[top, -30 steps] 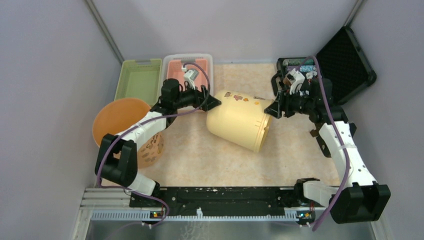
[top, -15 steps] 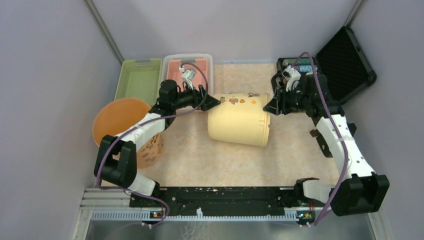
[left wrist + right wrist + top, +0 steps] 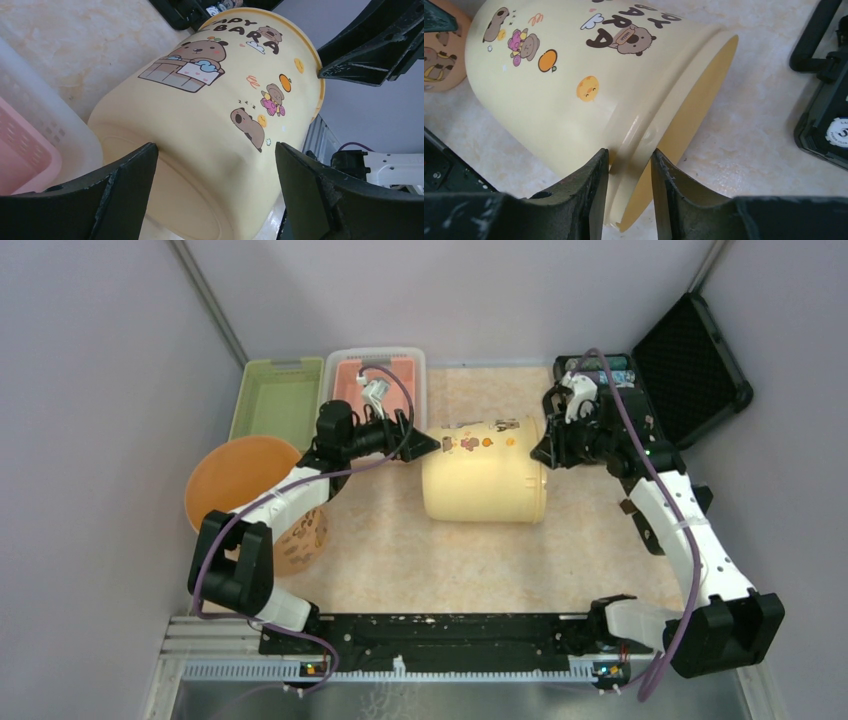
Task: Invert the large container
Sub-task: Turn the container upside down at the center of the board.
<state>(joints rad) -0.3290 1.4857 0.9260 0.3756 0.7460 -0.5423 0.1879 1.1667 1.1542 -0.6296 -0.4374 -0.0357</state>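
Right gripper (image 3: pixel 629 162) is narrowed on the rim of the large container (image 3: pixel 549 85). In the right wrist view one finger lies against the outer wall and the other stands before the inner side, with the thick lip between them, so I judge it as a grip on the rim. Left gripper (image 3: pixel 215 150) stands wide, with its two fingers on either side of the container's base. Whether they touch the base, I cannot tell.

The large container (image 3: pixel 485 475) lies on its side in the middle of the top view, on the table (image 3: pixel 400 560). Its mouth is toward the right of the frame and its base toward the left, between the two grippers.

It looks like thin, stiff plastic, so it is probably light, and the glossy wall is probably slippery. The rolled lip gives the best hold; a pinch on the round wall would likely slide. Because it is round, it may roll when released.

Only the top view shows how the whole container lies. Only the right wrist view shows the lip between the fingers. Only the left wrist view shows the base.
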